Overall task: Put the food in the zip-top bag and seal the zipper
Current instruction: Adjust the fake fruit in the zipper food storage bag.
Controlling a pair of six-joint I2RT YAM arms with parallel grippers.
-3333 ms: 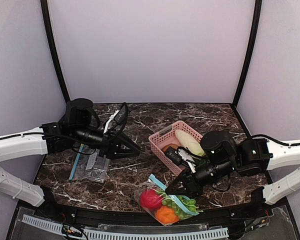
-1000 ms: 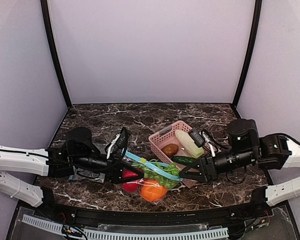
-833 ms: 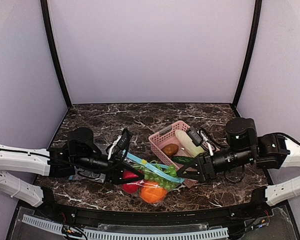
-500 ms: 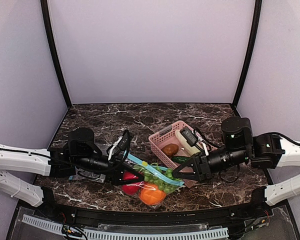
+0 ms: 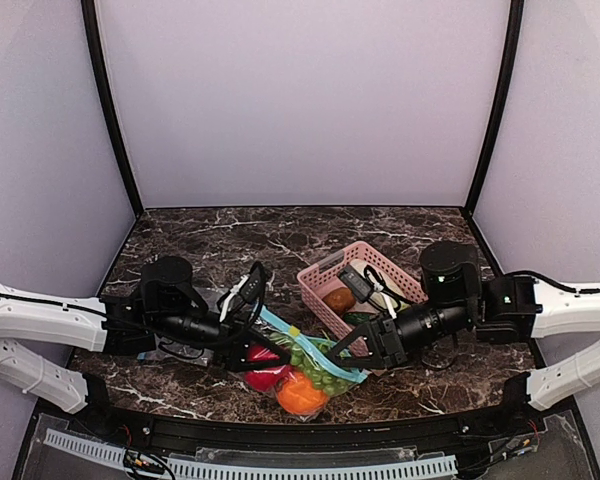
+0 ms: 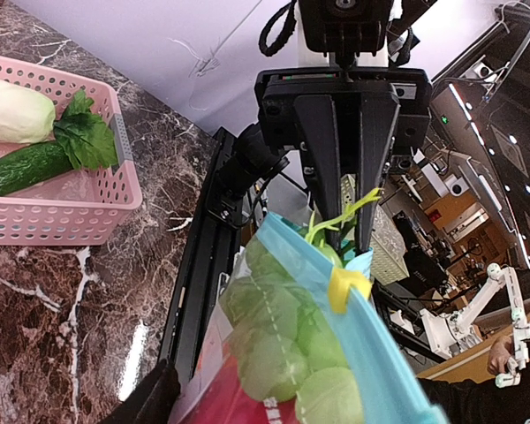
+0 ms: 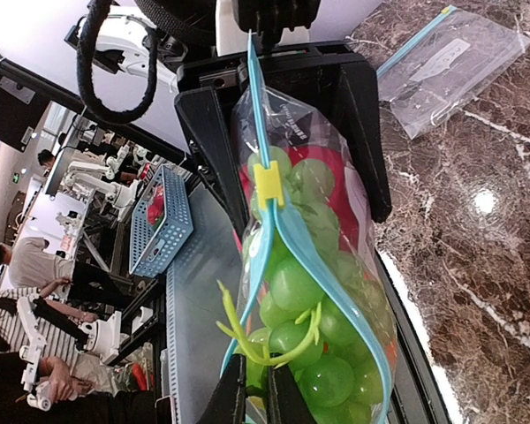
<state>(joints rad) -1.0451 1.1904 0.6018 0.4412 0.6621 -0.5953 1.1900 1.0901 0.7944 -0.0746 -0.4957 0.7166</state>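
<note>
**Filled bag held up between two tools**

The left tool [image 5: 255, 352] stands wide and clasps the left end of the zip-top bag [image 5: 310, 365], at the tomato [image 5: 264, 377]. The right tool [image 7: 258, 389] is almost closed and has its fingertips in the bag's open mouth, between the light blue zipper [image 6: 371, 353] strips. The bag hangs over the near edge of the counter [image 5: 230, 235]. It holds one tomato, one orange [image 5: 301, 396] and one grape bunch [image 5: 322, 362]. A second bag [image 7: 455, 66] lies flat at the left.

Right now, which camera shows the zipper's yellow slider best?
The right wrist view: the slider sits clear and central on the blue zipper of the bag. The left wrist view shows it close too, with less zipper around it. The top view shows barely a speck.
</note>
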